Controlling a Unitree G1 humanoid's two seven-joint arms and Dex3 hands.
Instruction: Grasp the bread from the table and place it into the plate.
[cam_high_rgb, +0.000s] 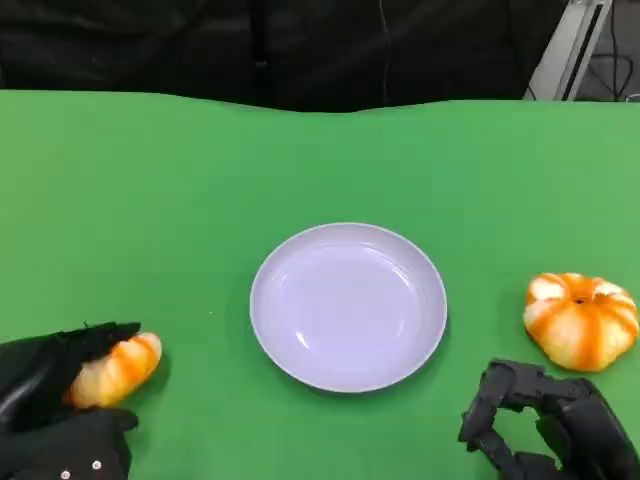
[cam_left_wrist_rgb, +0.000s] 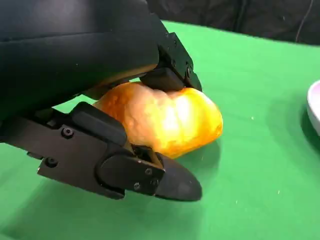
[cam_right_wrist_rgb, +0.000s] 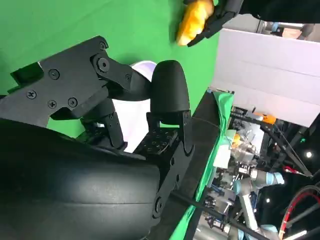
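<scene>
A long orange-yellow bread (cam_high_rgb: 118, 370) lies at the table's near left, and my left hand (cam_high_rgb: 45, 405) is around it from behind with fingers above and below. The left wrist view shows the bread (cam_left_wrist_rgb: 165, 120) between the fingers of my left hand (cam_left_wrist_rgb: 75, 60), low against the green cloth; I cannot tell whether it is lifted. A round white plate (cam_high_rgb: 348, 305) stands bare in the middle of the table. My right hand (cam_high_rgb: 545, 425) hovers at the near right, fingers curled in and holding nothing. In the right wrist view my right hand (cam_right_wrist_rgb: 100, 150) is in front of the plate (cam_right_wrist_rgb: 142, 67), with the bread (cam_right_wrist_rgb: 195, 20) far off.
A round, pumpkin-shaped orange and white bread (cam_high_rgb: 581, 320) sits at the right, just beyond my right hand. Green cloth (cam_high_rgb: 200, 180) covers the table up to a dark backdrop at the far edge. The plate's rim (cam_left_wrist_rgb: 314, 107) shows in the left wrist view.
</scene>
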